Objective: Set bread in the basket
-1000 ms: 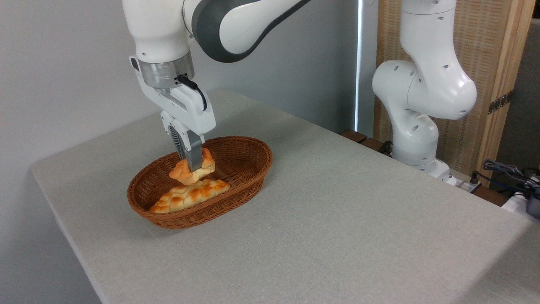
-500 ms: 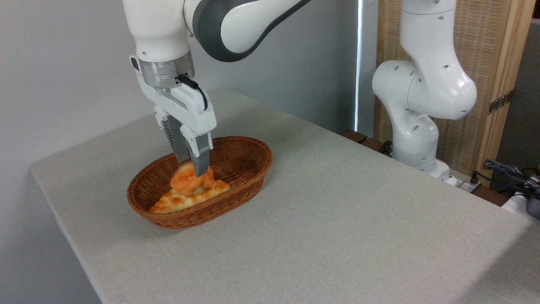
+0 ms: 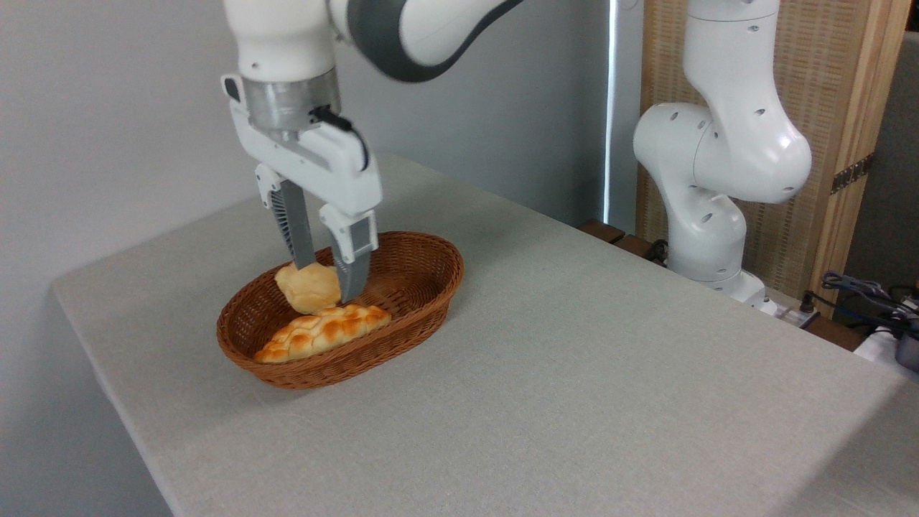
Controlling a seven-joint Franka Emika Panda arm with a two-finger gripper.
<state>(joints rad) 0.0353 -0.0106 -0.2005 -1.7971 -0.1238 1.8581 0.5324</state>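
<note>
Two breads in basket (image 3: 423,283): bun (image 3: 310,286) w/ braided loaf (image 3: 323,332); gripper (image 3: 329,276) fingers spread, straddling bun.

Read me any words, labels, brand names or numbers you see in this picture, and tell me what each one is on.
None can be read. The gripper, the bread, the braided loaf, the basket and the table show no print; the gear at the right edge is too small to tell.
</note>
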